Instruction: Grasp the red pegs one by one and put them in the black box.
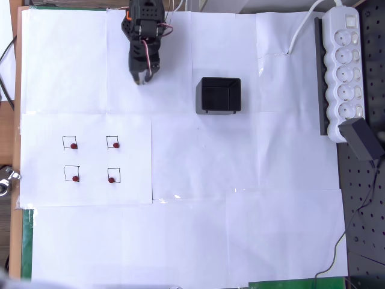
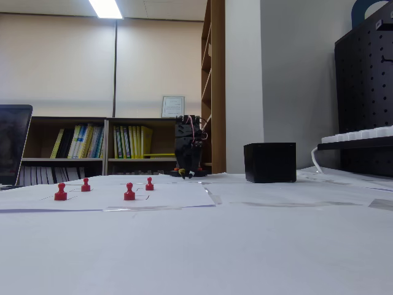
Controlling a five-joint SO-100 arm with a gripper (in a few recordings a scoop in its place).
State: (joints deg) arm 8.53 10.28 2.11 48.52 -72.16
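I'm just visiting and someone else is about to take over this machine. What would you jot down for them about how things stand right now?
Hand: folded back by the arm's base, holding nothing; open or shut cannot be told.
Red pegs: all four stand upright in the drawn squares on the paper, at left in the overhead view.
Black box: right of the arm in that view, looks empty.
Done: nothing yet.
Left: move all four pegs into the box, one by one.
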